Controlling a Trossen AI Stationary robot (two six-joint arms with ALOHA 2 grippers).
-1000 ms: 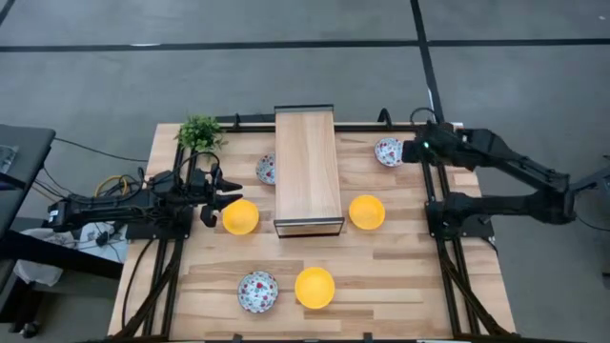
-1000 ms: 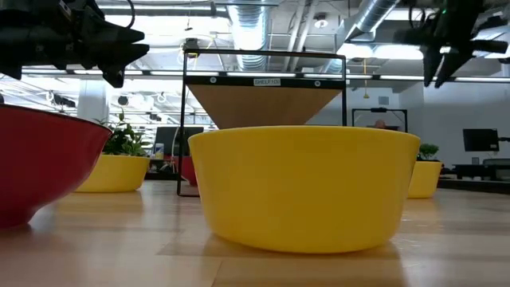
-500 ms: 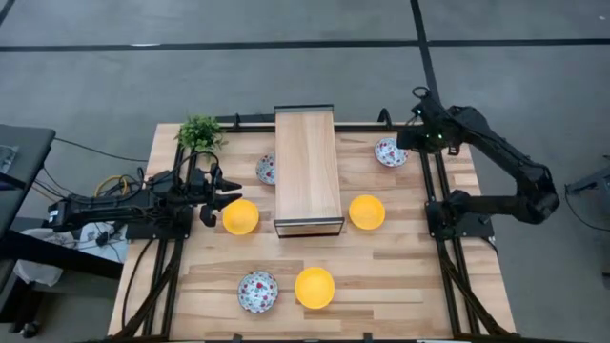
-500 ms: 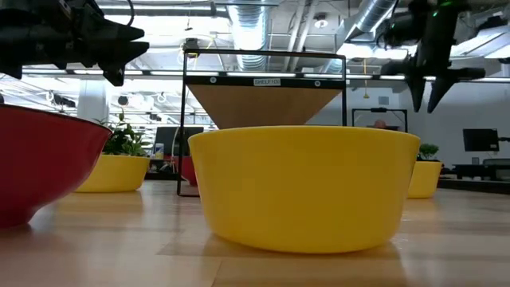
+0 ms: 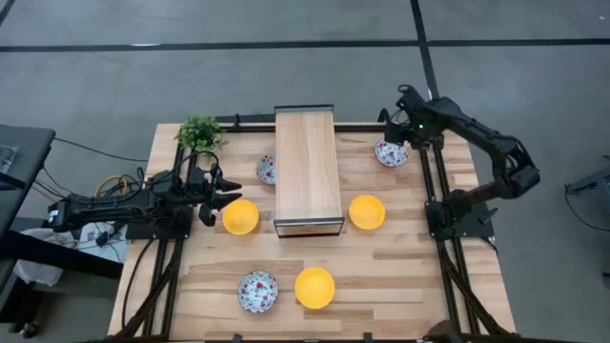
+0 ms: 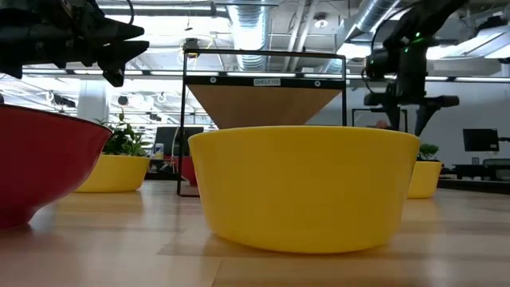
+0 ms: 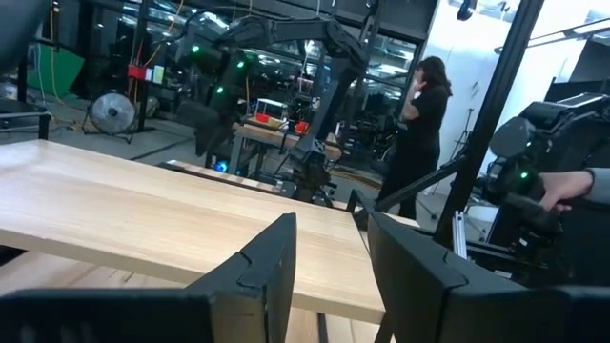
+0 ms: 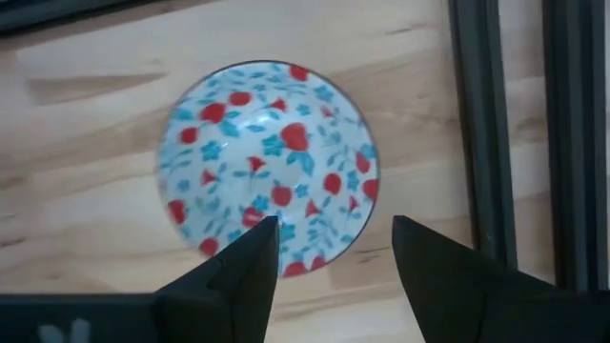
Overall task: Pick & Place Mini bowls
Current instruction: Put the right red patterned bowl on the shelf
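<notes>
Right gripper (image 8: 329,250) above floral bowl (image 8: 270,170), fingers (image 8: 238,272) apart.

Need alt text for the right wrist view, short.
Looking straight down past the right end effector, whose open dark fingers frame the near rim of a white mini bowl with red-and-blue floral pattern. The bowl sits upright and empty on the light wooden table, beside a black metal frame rail.

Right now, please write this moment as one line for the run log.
right gripper: open, above floral bowl, no contact seen | left gripper: open, waiting beside yellow bowl | bowl held: none
</notes>
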